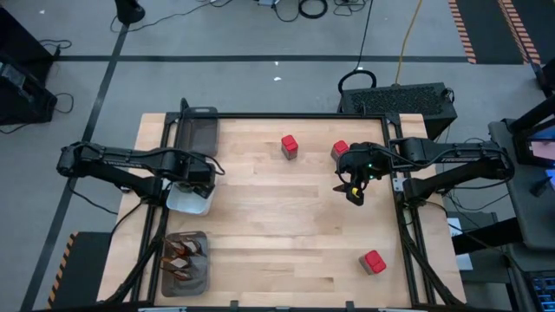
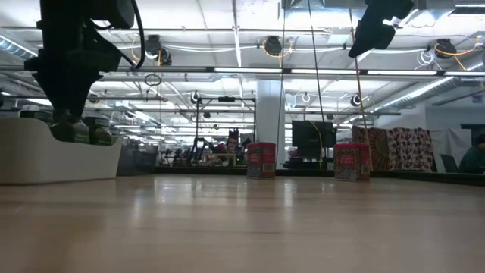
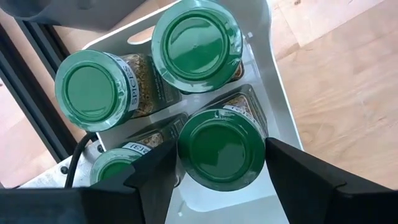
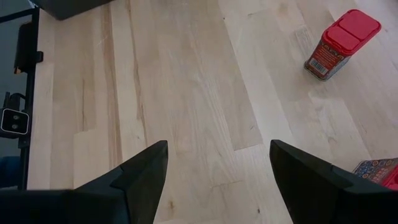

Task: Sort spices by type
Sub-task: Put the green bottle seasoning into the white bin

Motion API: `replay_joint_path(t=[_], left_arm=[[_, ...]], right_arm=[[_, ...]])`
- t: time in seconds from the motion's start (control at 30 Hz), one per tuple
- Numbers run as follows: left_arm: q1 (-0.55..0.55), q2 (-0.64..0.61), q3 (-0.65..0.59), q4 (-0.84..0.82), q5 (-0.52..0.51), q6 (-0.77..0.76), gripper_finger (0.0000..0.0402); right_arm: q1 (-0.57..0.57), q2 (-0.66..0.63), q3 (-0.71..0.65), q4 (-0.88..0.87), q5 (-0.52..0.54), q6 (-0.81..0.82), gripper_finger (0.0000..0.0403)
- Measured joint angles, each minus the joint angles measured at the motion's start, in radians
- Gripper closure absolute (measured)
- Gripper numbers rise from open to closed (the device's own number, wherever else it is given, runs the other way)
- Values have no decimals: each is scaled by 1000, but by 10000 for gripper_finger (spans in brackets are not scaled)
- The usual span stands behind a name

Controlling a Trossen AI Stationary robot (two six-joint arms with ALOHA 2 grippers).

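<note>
Over white dish (image 3: 273,118), left fingers (image 3: 155,171) straddle jar (image 3: 222,149).

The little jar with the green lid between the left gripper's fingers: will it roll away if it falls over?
Probably not. The little jar with the green lid has flat sides, so lying down it would hardly roll. Upright in the white dish among other jars, it looks steady. Its smooth lid may be slippery.
</note>
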Motion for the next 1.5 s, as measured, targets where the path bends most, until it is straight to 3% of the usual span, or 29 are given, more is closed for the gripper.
replay_joint_path(t=[0.27, 0.83, 1.1, 1.5], left_arm=[[0, 0, 0, 4, 26, 20, 178], [0, 0, 9, -4, 29, 28, 289], [0, 0, 53, -39, 22, 48, 311], [0, 0, 53, -18, 47, 49, 312]], right_arm=[[0, 0, 0, 0, 0, -1, 138], [0, 0, 0, 0, 0, -6, 138], [0, 0, 0, 0, 0, -16, 138], [0, 0, 0, 0, 0, -24, 138]])
